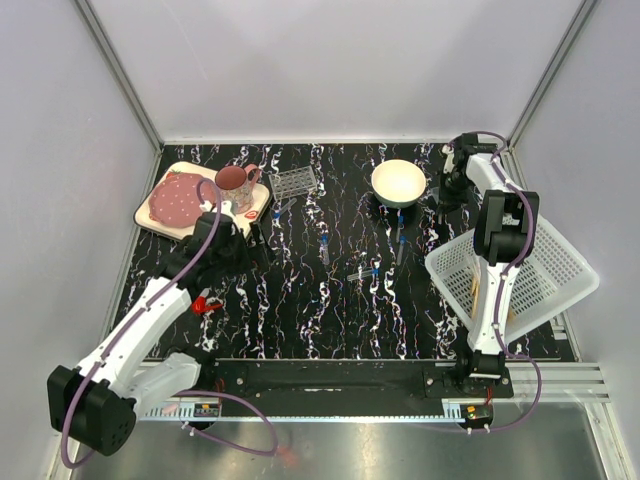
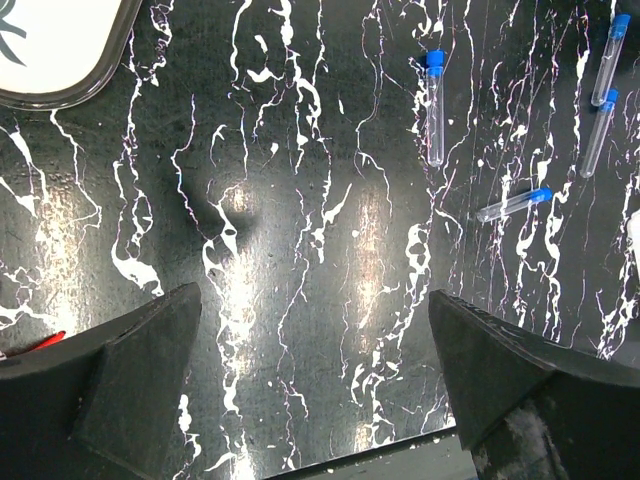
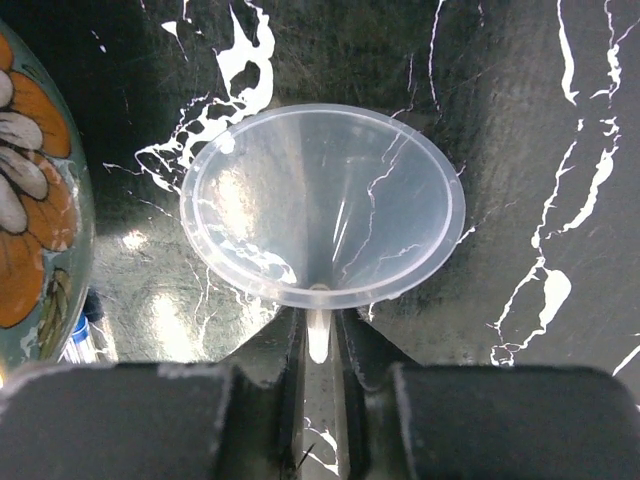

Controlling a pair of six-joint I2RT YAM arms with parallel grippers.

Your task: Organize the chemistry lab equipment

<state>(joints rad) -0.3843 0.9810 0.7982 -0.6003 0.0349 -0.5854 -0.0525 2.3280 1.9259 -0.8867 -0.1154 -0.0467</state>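
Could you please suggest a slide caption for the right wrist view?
Right gripper pinching the clear funnel by its stem, black marbled table behind, floral-patterned bowl at the left edge.

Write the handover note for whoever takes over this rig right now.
Left claw: open, empty, over the table.
Right claw: shut on the stem of the clear funnel, beside the cream bowl.
Blue-capped tubes lie loose mid-table; red-tipped piece at the near left.
Done: funnel gripped. Wire rack looks empty.
Left: place the funnel, collect tubes and the rest.
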